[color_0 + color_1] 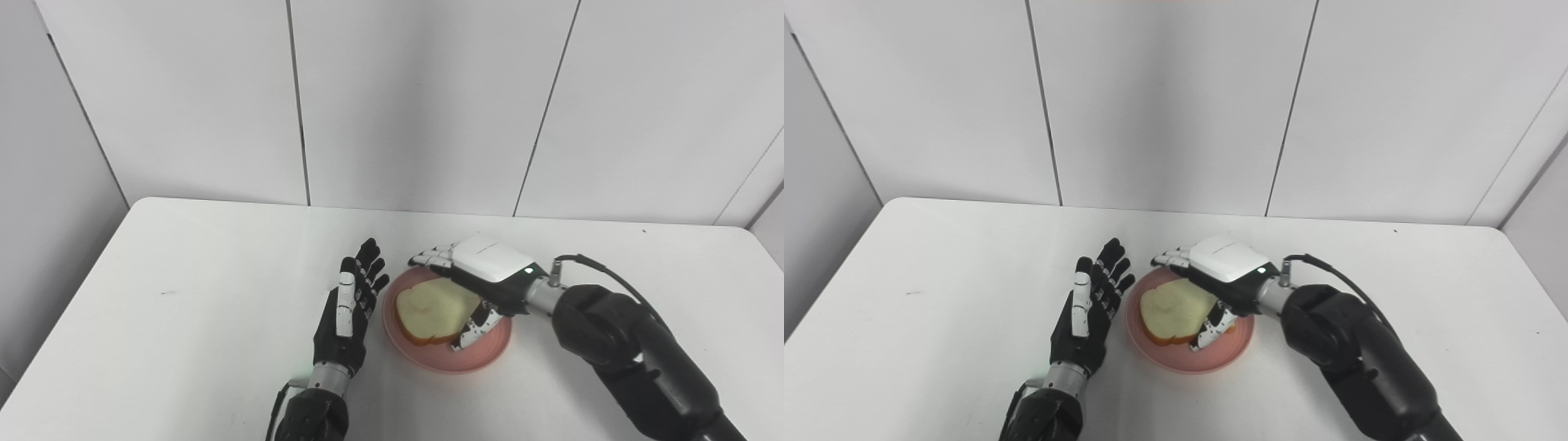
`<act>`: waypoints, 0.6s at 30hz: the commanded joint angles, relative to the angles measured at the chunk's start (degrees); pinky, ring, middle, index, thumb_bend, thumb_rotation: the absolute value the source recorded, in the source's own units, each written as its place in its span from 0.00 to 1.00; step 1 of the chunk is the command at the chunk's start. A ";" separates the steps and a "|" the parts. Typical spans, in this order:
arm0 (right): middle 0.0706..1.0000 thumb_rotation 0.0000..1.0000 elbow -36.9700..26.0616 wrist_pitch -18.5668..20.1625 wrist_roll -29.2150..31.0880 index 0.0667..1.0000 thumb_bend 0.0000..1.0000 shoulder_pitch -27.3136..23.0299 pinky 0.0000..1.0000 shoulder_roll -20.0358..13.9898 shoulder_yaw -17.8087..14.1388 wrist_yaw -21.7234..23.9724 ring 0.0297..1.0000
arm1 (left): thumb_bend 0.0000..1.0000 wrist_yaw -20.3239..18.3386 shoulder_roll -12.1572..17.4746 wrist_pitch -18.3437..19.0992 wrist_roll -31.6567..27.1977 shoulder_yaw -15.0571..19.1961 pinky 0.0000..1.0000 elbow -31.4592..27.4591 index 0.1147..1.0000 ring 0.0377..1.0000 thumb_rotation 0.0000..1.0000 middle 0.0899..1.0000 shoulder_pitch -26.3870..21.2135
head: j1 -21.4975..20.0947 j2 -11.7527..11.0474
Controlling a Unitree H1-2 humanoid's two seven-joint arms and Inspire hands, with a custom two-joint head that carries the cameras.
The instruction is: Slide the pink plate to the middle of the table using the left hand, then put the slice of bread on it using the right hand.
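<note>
The pink plate (484, 358) sits near the middle of the white table, and the slice of bread (432, 309) lies flat on it. My right hand (484, 269) hovers over the plate's far right part. Its fingers (432, 256) stretch out past the plate's far rim, and its thumb (474, 327) rests by the bread's near right crust. My left hand (349, 309) lies open just left of the plate, palm toward it, fingers spread and pointing away from me, not touching the rim.
The white table (184, 306) runs to a white panelled wall (398, 104) at the back. My right forearm (637, 349) crosses the table's near right part.
</note>
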 commanded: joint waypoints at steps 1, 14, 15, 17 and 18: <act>0.97 0.25 -2.34 2.09 3.16 0.95 0.87 0.03 0.96 -0.59 -2.91 -1.10 0.96 | 0.64 -0.08 -0.16 0.09 0.11 -0.09 0.95 -1.64 0.89 0.97 1.00 0.97 0.41 | -0.02 0.01; 1.00 0.67 5.97 -8.03 19.02 1.00 0.73 10.08 0.86 5.43 -16.81 -21.16 0.99 | 0.64 1.10 0.82 -1.64 3.76 -0.80 0.95 -1.12 0.90 0.97 1.00 0.97 0.84 | -0.72 -0.29; 1.00 0.68 6.60 -8.66 19.88 1.00 0.73 10.74 0.86 6.18 -17.42 -22.48 0.99 | 0.64 0.78 0.88 -1.92 3.42 -0.76 0.95 -0.96 0.90 0.97 1.00 0.97 0.85 | -0.78 -0.34; 1.00 0.76 7.61 -9.63 22.06 1.00 0.71 11.97 0.88 7.65 -18.50 -24.28 1.00 | 0.63 0.43 1.04 -2.08 3.13 -0.77 0.96 -0.99 0.91 0.97 1.00 0.97 0.95 | -0.98 -0.43; 1.00 0.84 7.71 -9.50 23.38 1.00 0.68 12.78 0.92 8.51 -19.05 -24.97 1.00 | 0.63 0.34 1.19 -2.10 3.12 -0.79 0.97 -1.07 0.91 0.98 1.00 0.98 1.04 | -1.04 -0.57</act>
